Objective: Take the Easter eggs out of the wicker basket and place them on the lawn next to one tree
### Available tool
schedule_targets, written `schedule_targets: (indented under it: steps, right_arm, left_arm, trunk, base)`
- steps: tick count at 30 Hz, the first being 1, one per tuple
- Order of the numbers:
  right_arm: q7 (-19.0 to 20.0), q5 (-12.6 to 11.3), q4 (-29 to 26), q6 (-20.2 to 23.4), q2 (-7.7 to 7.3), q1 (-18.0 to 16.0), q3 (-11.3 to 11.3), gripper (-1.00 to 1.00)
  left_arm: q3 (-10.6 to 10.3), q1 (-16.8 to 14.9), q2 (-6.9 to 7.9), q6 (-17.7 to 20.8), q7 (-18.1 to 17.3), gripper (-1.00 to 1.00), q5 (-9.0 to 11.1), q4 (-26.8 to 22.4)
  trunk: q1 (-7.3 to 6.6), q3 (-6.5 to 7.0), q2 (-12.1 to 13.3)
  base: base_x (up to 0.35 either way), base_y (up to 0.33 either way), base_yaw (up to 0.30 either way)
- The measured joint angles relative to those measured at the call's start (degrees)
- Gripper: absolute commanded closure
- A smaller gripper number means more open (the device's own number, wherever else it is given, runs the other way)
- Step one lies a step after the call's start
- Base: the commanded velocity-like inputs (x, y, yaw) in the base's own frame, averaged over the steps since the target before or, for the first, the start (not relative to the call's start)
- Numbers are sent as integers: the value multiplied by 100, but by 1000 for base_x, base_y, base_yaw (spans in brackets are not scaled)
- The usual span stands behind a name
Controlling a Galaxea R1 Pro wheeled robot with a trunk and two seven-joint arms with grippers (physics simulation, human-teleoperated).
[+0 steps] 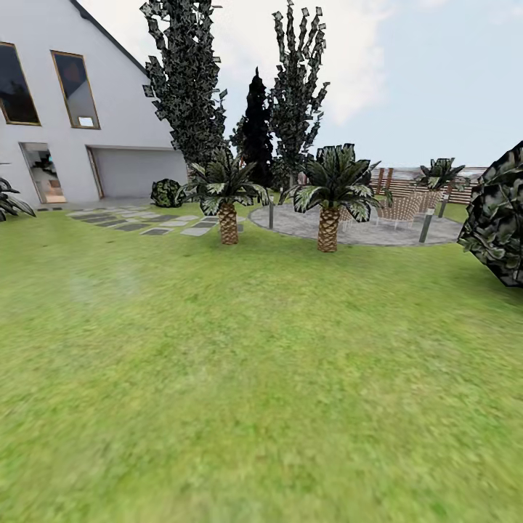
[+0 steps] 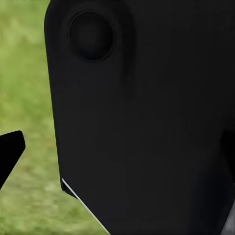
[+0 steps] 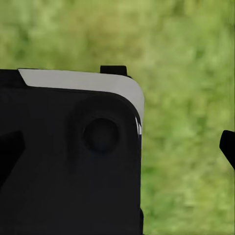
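The lawn (image 1: 261, 378) spreads wide and green in front of me in the head view, running back to a white house (image 1: 73, 145). The Easter eggs and the wicker basket are out of view; several trees are in view ahead. In the left wrist view my left gripper (image 2: 117, 152) hangs over grass, its black fingertips (image 2: 11, 149) far apart at the picture's edges, with a black part of my own body behind them. My right gripper (image 3: 117, 149) stands the same way over grass, fingertips (image 3: 227, 146) spread wide, nothing held.
Two short palms (image 1: 227, 218) (image 1: 328, 225) stand mid-distance. Behind them rise tall narrow dark-leaved poplars (image 1: 185, 87). A grey paved circle (image 1: 363, 231) with wicker chairs (image 1: 399, 209) and lamp posts (image 1: 427, 225) lies back right, a dark bush (image 1: 501, 218) at right, stepping stones (image 1: 145, 221) by the house.
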Motion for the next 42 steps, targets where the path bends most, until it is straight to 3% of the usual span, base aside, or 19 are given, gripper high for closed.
schedule_targets:
  steps: [12,42]
  right_arm:
    - [0,1,0,-3,-12,0,0,-100]
    - [-5,2,0,-176,-14,0,6,-100]
  left_arm:
    - [6,0,0,0,0,-100,6,0]
    - [8,0,0,0,0,-100,8,0]
  trunk:
    - [0,0,0]
    - [0,-208,0]
  base:
    - [0,0,6]
    - [0,0,50]
